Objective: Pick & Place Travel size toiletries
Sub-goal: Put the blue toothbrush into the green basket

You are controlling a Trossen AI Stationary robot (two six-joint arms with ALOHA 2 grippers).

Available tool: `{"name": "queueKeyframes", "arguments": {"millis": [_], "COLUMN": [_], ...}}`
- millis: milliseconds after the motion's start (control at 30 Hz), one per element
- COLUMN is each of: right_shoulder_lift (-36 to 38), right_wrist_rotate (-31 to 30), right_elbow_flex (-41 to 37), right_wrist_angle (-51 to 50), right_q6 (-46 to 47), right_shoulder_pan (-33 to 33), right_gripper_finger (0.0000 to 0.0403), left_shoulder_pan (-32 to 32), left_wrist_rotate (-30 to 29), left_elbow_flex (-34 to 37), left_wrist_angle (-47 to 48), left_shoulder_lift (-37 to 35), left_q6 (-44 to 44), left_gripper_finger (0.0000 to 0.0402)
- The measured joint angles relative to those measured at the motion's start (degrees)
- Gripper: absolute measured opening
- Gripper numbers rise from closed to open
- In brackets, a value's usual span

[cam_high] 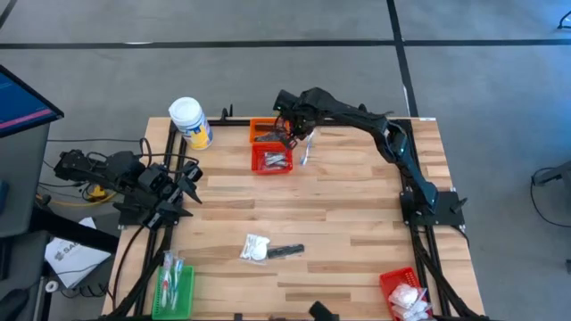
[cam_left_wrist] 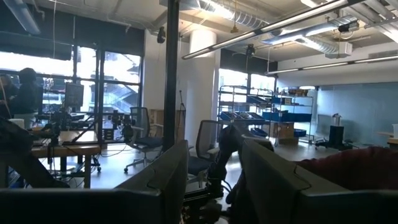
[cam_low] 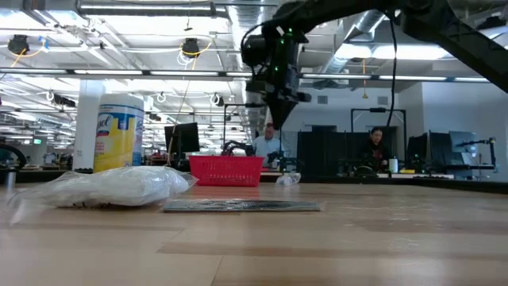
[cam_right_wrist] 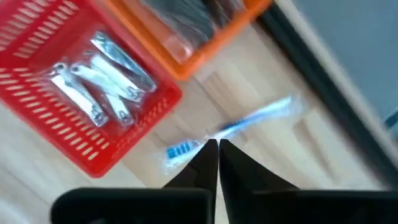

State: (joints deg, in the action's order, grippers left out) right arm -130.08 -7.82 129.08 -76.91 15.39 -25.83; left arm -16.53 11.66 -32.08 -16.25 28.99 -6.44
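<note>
Just beyond right gripper (cam_right_wrist: pixel 217 144): toothbrush (cam_right_wrist: pixel 233 129).

Right arm: extended from its base at the bench's right edge, reaching diagonally across to the far middle, wrist bent downward. Right gripper (cam_right_wrist: pixel 217 149): raised above the bench surface, fingers pressed together tip to tip, nothing between them. Left arm: folded at the bench's left edge, gripper held high. Left gripper (cam_high: pixel 183 178): pointing sideways across the bench, fingers (cam_left_wrist: pixel 168 177) standing apart, empty.
</note>
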Motion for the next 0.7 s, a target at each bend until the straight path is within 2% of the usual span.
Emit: {"name": "queueKeyframes", "arguments": {"millis": [133, 333, 533, 700], "right_shoulder_lift": [-0.61, -0.59, -1.83, -4.26], "right_wrist_rotate": [3.68, 4.09, 12.19, 12.74], "right_elbow_flex": [-4.32, -8.55, -8.57, -8.48], "right_wrist_angle": [0.88, 2.98, 7.8, 6.01], "right_q6": [5.63, 5.25, 6.5, 8.07], "right_shoulder_pan": [-2.53, -4.96, -6.27, -6.28], "right_gripper_finger": [0.0005, 0.0034, 0.008, 0.0131], "left_shoulder_pan": [0.0, 0.0, 0.0, 0.0], "left_wrist_rotate": [0.0, 0.0, 0.0, 0.0], "left_elbow_flex": [0.0, 0.0, 0.0, 0.0], "left_wrist_angle": [-0.01, 0.24, 0.2, 0.17], "left_shoulder_lift": [0.0, 0.0, -0.02, -0.02], "left_q6": [-0.02, 0.02, 0.07, 0.02], "left_gripper_finger": [0.0147, 0.0147, 0.0147, 0.0147]}}
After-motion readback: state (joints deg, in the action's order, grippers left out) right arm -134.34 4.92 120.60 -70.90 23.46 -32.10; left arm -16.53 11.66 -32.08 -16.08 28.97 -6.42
